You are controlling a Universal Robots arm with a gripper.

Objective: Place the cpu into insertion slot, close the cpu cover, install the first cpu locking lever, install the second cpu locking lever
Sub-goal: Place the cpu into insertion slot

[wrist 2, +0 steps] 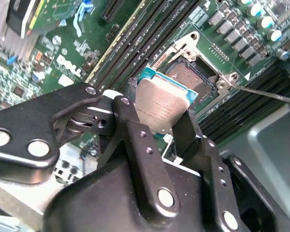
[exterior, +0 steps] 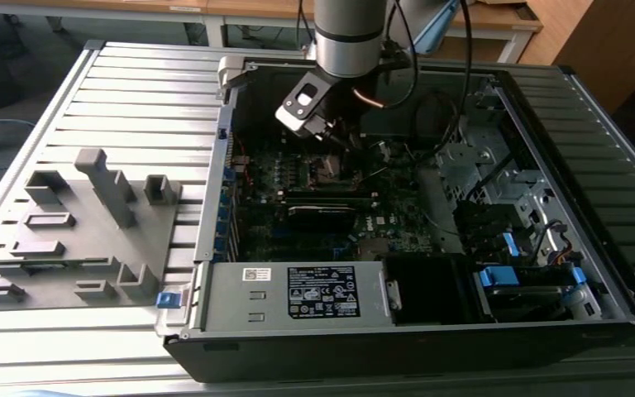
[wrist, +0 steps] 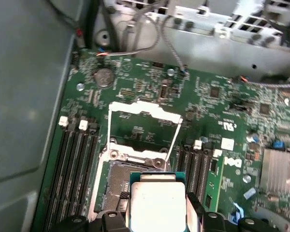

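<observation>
One cpu [wrist 2: 162, 106] clamped in our pincer [wrist 2: 157, 115], hovering near slot [wrist 2: 195, 77]; we should level it, match corners, lower gently.

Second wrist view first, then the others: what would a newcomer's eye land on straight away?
The pincer gripping the cpu by its edges, silver-grey top gleaming, stands out in both wrist views. Just beyond the chip lies the uncovered insertion slot on the green motherboard, with the cpu cover standing open. In the exterior view the arm reaches down into an open computer case.
</observation>
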